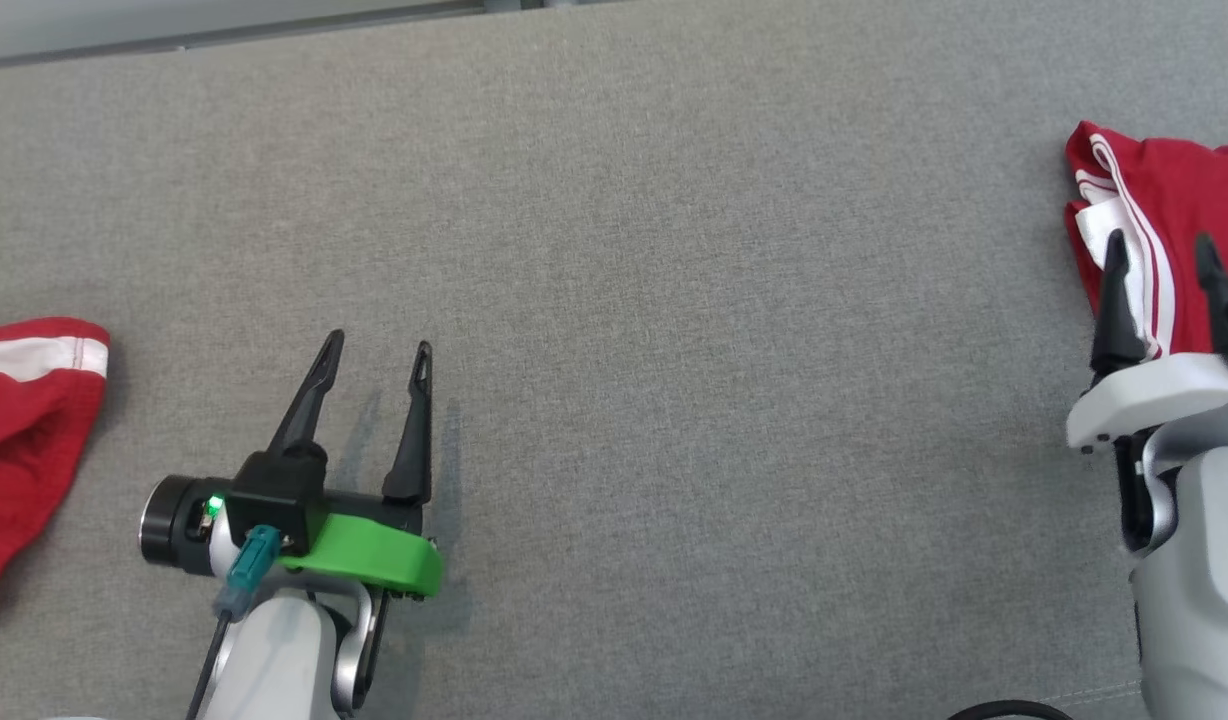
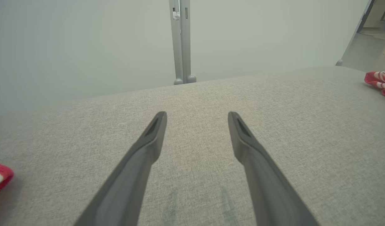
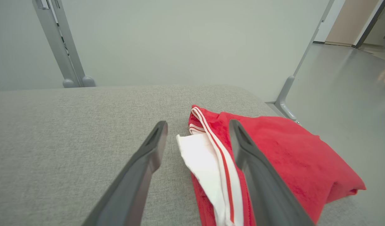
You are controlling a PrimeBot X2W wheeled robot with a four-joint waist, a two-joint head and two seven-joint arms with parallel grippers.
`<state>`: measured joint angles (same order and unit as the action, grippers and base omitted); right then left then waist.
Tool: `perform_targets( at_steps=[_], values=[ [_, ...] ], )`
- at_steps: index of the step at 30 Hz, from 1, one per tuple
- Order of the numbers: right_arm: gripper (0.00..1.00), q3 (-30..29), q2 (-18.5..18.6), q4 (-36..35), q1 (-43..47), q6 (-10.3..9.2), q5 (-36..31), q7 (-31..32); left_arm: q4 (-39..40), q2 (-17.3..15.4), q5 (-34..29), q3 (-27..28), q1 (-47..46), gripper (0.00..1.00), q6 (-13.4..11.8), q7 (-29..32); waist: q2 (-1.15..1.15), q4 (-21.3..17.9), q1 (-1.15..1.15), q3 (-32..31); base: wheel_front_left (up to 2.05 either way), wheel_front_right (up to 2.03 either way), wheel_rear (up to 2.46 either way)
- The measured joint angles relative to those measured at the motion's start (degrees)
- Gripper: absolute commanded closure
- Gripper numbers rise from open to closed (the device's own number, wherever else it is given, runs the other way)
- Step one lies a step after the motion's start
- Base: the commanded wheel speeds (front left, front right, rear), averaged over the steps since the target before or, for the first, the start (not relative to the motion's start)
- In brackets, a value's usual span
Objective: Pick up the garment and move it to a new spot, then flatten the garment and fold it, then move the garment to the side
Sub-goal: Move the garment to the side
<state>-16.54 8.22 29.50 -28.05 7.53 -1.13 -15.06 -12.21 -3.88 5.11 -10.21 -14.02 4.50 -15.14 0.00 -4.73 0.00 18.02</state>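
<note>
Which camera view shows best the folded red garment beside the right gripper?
The right wrist view: the folded red garment lies close and nearly whole, white stripes clear. The head view cuts it off at the right edge; in the left wrist view it is a small far patch.

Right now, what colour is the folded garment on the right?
Garment: red, white-striped; right wrist view.

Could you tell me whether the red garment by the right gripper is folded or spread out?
Folded: the red garment lies as a compact stack, layered edges showing.
</note>
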Motion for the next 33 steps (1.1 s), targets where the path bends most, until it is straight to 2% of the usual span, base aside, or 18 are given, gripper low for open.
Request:
perform_targets(
  at_steps=[8, 19, 33],
  values=[
    [0.00, 7.2, -2.6, -2.7, 7.8, 0.00, 5.5, 0.0, -3.7, 0.5, 1.2, 6.4, 3.0, 0.00, -1.0, 0.0, 0.00, 1.3, 0.00, -6.2, 0.00, 0.00, 0.00],
    [0.00, 15.9, -4.8, -3.8, 13.0, 0.00, 7.4, 0.0, -7.5, 0.8, 1.1, 9.7, 6.7, 0.00, -0.9, 0.0, 0.00, 3.4, 0.00, -12.9, 0.00, 0.00, 0.00],
    [0.00, 17.6, -5.3, -6.9, 18.6, 0.00, 8.0, 0.0, -10.1, 1.0, 1.3, 10.0, 10.8, 0.00, -1.8, 0.0, 0.00, 5.5, 0.00, -19.0, 0.00, 0.00, 0.00]
  ],
)
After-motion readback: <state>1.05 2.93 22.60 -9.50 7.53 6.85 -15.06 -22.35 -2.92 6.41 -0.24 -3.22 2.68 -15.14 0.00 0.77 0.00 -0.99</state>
